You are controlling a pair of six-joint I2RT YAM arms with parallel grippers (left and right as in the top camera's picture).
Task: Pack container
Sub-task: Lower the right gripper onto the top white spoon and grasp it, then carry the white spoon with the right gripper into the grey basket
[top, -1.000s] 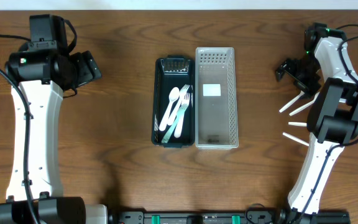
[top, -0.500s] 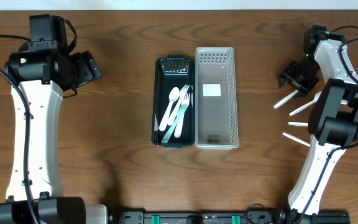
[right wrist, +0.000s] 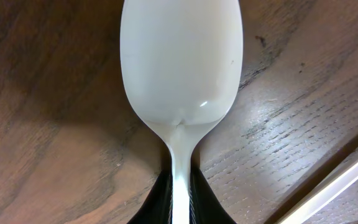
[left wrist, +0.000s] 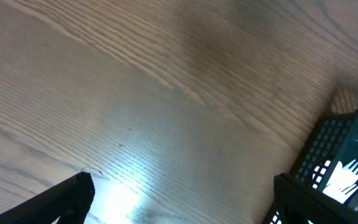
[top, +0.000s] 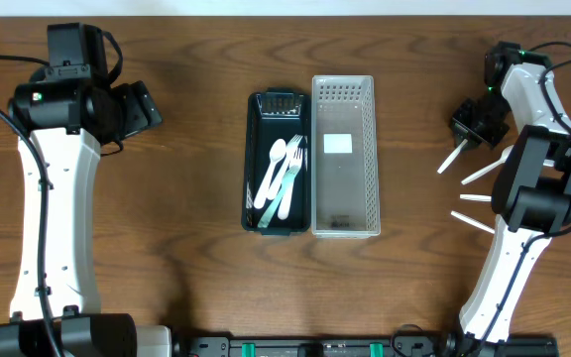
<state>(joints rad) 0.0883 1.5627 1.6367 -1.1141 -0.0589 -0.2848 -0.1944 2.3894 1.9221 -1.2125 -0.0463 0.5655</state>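
My right gripper point(top: 472, 126) is shut on the handle of a white plastic spoon point(top: 451, 157) at the table's far right. In the right wrist view the spoon's bowl point(right wrist: 180, 62) points away from me, just above the wood, and both fingers point(right wrist: 197, 196) pinch its neck. A clear mesh container point(top: 376, 159) stands at the centre, with only a white label on its floor. Beside it on the left is a black tray point(top: 249, 164) holding white cutlery point(top: 284, 174). My left gripper point(top: 150, 108) hangs open over bare wood at the far left, nothing between its fingers point(left wrist: 67, 199).
Three more white utensils point(top: 484, 171) lie loose on the table under the right arm. A corner of the black tray point(left wrist: 347, 162) with a white fork shows at the right of the left wrist view.
The right gripper has shut on the spoon's handle. The left arm has not moved.
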